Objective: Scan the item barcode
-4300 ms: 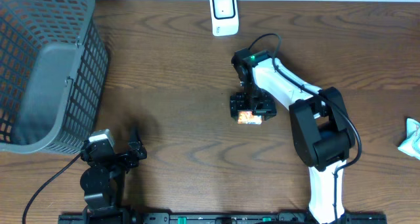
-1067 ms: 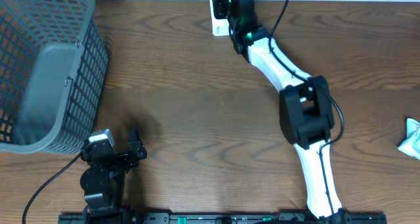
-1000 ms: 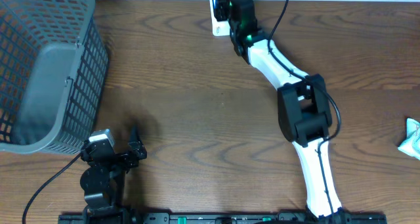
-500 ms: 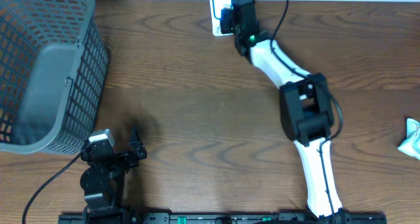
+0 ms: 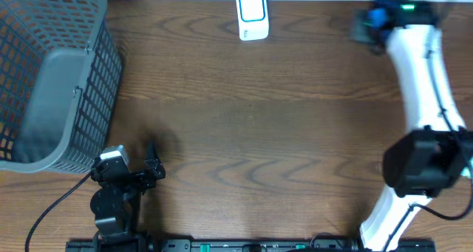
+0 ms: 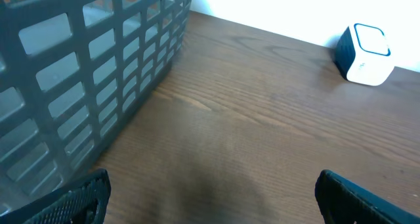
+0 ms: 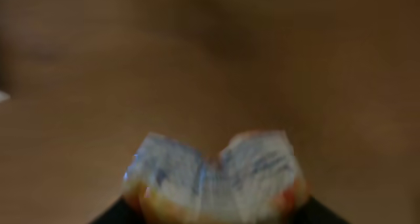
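1. Your right gripper [image 5: 367, 21] is at 1 o'clock over the table [image 5: 244, 126], motion-blurred overhead.
2. It's pinching the packet [image 7: 213, 177]. Your wrist view shows it creased between the fingers, print too blurred to read.
3. Scanner [image 5: 252, 14] stands at 12 o'clock, well apart from the packet.
4. Left gripper [image 5: 154, 163] is at 7 o'clock, jaws wide.
5. Basket [image 5: 111, 60] is at 10 o'clock.

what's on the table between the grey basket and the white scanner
Nothing. The wooden tabletop between the grey basket and the white scanner is bare, as both the overhead view and the left wrist view show.
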You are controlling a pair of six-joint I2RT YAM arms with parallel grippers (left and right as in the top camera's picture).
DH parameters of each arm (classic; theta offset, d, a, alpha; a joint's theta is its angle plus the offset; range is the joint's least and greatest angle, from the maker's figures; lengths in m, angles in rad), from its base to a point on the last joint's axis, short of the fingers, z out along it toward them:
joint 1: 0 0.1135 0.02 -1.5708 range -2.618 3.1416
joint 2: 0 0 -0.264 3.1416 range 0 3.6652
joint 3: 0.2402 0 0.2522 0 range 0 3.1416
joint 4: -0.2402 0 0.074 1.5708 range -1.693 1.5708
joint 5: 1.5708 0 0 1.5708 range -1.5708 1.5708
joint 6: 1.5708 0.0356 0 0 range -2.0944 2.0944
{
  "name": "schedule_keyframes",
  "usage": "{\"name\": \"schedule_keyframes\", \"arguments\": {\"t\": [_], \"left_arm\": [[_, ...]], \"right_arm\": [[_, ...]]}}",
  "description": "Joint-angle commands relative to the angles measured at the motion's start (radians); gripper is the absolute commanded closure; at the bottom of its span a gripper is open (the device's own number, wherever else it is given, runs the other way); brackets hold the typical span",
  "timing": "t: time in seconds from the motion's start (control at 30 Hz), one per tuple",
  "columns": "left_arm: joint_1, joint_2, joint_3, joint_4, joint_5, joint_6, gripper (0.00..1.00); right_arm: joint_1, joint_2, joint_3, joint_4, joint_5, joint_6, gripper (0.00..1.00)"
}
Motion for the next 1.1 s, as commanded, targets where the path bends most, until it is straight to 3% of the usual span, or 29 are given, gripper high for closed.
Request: {"name": "schedule_keyframes", "arguments": {"t": [0.0, 0.17, 0.33, 0.43, 0.47, 0.5, 0.57, 0.83, 1.07], "left_arm": [[0.000, -0.002, -0.023, -0.006, 0.016, 0.013, 0.00], [0.000, -0.002, -0.023, -0.006, 0.016, 0.013, 0.00], [0.000, -0.002, -0.023, -0.006, 0.016, 0.013, 0.00], [0.000, -0.002, -0.023, -0.006, 0.016, 0.013, 0.00], [0.000, -0.002, -0.023, -0.006, 0.016, 0.013, 0.00], [0.000, -0.002, -0.023, -0.006, 0.016, 0.013, 0.00], [0.000, -0.002, -0.023, -0.006, 0.016, 0.013, 0.00], [0.000, -0.002, -0.023, -0.006, 0.016, 0.013, 0.00], [0.000, -0.002, -0.023, -0.006, 0.016, 0.013, 0.00]], "right_arm": [[-0.119, 0.033, -0.015, -0.081, 0.169, -0.003, 0.63], [-0.314, 0.072, -0.083, -0.056, 0.198, -0.003, 0.56], [-0.504, 0.111, -0.233, 0.117, 0.198, -0.004, 0.56], [-0.573, 0.116, -0.292, 0.185, 0.189, -0.003, 0.50], [-0.595, 0.116, -0.309, 0.208, 0.178, -0.003, 0.39], [-0.613, 0.116, -0.314, 0.219, 0.157, -0.003, 0.22], [-0.636, 0.114, -0.306, 0.225, 0.082, -0.004, 0.01], [-0.631, 0.061, -0.053, 0.063, -0.321, -0.003, 0.01], [-0.569, -0.163, 0.040, 0.031, -0.576, -0.003, 0.01]]}}
